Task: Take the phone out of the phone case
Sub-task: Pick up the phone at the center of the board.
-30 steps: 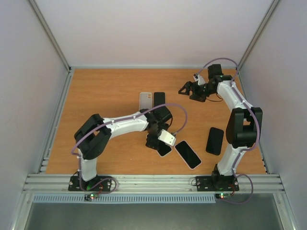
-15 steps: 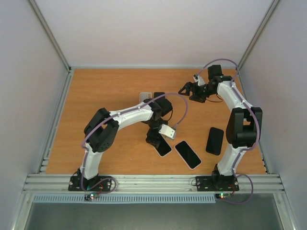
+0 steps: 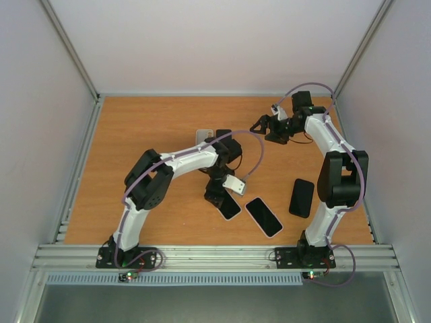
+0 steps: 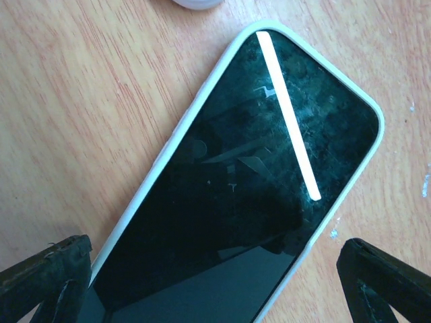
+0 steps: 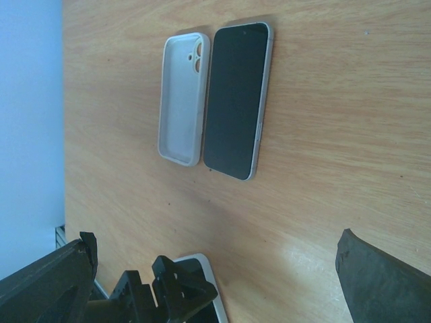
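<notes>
A phone [image 4: 236, 182] with a dark screen lies face up on the wooden table, inside a white phone case [image 4: 168, 145]. In the top view this cased phone [image 3: 230, 208] sits near the table's middle. My left gripper [image 4: 215, 289] hovers low over its far half, open, one finger on each side and touching nothing. In the top view the left gripper [image 3: 217, 196] covers part of the phone. My right gripper [image 3: 260, 126] hangs open and empty at the back right, well away from it.
An empty white case [image 5: 183, 97] and a bare phone [image 5: 237, 101] lie side by side behind the left arm. A second phone [image 3: 263, 217] lies right of the cased one. A dark phone [image 3: 302, 198] lies near the right arm.
The left arm's elbow has swung right and back, and its wrist has shifted slightly back over the cased phone. The right arm has not moved. Both grippers stayed open.
</notes>
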Controlling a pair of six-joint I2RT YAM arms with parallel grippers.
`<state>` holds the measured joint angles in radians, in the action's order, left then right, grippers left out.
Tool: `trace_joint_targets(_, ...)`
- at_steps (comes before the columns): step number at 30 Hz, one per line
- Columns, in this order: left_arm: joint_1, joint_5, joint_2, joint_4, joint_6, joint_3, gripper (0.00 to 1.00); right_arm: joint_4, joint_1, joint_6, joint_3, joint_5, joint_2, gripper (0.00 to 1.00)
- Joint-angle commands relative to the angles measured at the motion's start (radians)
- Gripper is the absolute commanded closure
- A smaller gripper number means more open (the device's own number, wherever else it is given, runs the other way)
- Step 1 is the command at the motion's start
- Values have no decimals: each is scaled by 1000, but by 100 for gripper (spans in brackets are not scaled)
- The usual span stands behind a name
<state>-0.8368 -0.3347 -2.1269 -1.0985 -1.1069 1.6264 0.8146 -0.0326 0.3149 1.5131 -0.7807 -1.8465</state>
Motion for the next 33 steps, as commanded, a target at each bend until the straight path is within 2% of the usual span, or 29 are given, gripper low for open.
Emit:
trace_joint_targets(1, 23, -25, 0, -70, -30, -13, 1, -9, 7, -5, -8, -25, -15, 1)
trace_joint_targets(5, 37, -18, 27, -78, -28, -42, 1, -11, 7, -4, -10, -28, -14, 1)
trace_joint_targets(10, 40, -4, 110, -28, -22, -159, 1, -12, 7, -5, -10, -32, -14, 2)
trace_joint_targets(18, 17, 166, 320, 366, 154, -441, 1, -12, 7, -6, -10, -32, -10, 1)
trace_joint_targets(22, -30, 245, 348, 454, 198, -530, 1, -15, 7, -15, -6, -40, -20, 2)
trace_joint_targets(33, -74, 221, 298, 461, 233, -502, 1, -14, 8, -14, -8, -35, -8, 2)
